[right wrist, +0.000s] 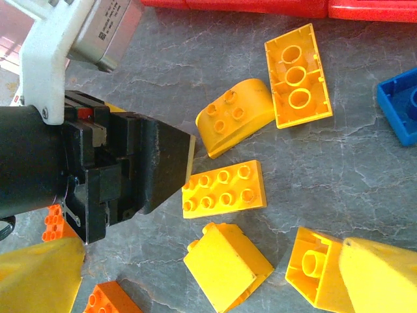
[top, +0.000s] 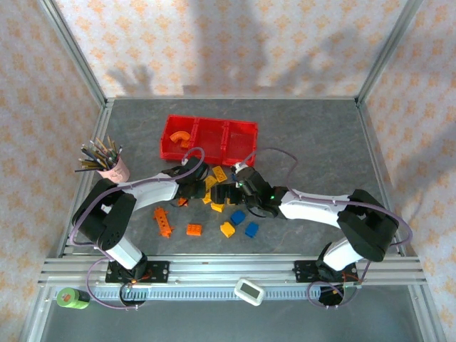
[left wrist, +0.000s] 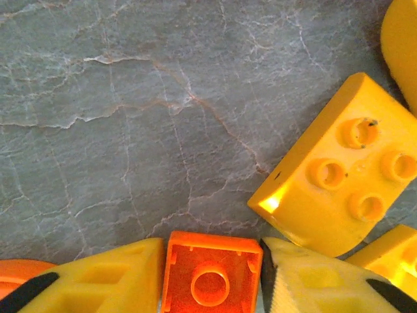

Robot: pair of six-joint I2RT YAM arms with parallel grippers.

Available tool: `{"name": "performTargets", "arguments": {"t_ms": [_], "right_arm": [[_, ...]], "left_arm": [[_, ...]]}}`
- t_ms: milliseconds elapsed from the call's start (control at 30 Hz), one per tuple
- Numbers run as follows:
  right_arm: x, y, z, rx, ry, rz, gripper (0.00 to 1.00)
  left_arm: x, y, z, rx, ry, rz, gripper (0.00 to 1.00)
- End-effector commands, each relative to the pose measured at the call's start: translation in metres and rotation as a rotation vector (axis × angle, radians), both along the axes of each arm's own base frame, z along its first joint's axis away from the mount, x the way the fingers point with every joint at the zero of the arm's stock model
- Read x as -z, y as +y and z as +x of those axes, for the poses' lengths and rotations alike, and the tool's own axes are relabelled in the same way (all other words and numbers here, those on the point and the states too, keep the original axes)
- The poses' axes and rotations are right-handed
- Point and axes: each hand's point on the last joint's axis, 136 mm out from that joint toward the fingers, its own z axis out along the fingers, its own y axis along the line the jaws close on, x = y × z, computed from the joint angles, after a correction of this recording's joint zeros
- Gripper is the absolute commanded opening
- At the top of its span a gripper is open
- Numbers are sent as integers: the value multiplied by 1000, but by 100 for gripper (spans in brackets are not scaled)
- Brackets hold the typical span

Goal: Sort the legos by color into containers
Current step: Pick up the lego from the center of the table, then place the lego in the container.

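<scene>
Marbled table [left wrist: 130,130], left gripper [left wrist: 212,290] low, tight around orange brick [left wrist: 210,261].

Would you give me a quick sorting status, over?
Left end effector shut on orange brick. Right end effector open above yellow bricks. Orange curved piece in red tray's left bin. Yellow rounded brick close beside left grip.

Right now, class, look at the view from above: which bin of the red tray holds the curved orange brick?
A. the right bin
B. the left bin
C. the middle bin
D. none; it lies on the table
B: seen from above, the curved orange brick lies inside the leftmost of the three joined bins of the red tray, not on the table.
</scene>
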Motion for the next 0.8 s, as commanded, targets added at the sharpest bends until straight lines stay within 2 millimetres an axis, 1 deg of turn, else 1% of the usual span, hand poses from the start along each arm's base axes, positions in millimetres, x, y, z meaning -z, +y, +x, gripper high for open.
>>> {"name": "performTargets", "arguments": {"t_ms": [0, 133, 233, 333, 433, 500, 600, 700, 767], "right_arm": [[-8, 3, 5, 21, -19, 21, 100], [-12, 2, 5, 20, -30, 19, 100], [-18, 1, 6, 18, -47, 11, 100], [-29, 1, 9, 20, -65, 20, 100], [-44, 5, 10, 17, -87, 53, 100], [-54, 8, 13, 19, -107, 68, 100], [-64, 9, 21, 40, -131, 69, 100], [-70, 6, 32, 72, -137, 70, 100], [-71, 2, 39, 95, -135, 74, 100]], "left_arm": [[4, 8, -5, -7, 19, 55, 39], [-1, 6, -3, -10, 1, 38, 33], [-11, 6, 1, -24, -28, 31, 30], [-27, 11, 6, -51, -72, 33, 30], [-49, 14, 16, -83, -132, 25, 30], [-67, 19, 27, -117, -184, 19, 30], [-92, 32, 47, -193, -253, 8, 30], [-112, 47, 74, -279, -310, -30, 30], [-120, 57, 93, -322, -341, -34, 30]]}}
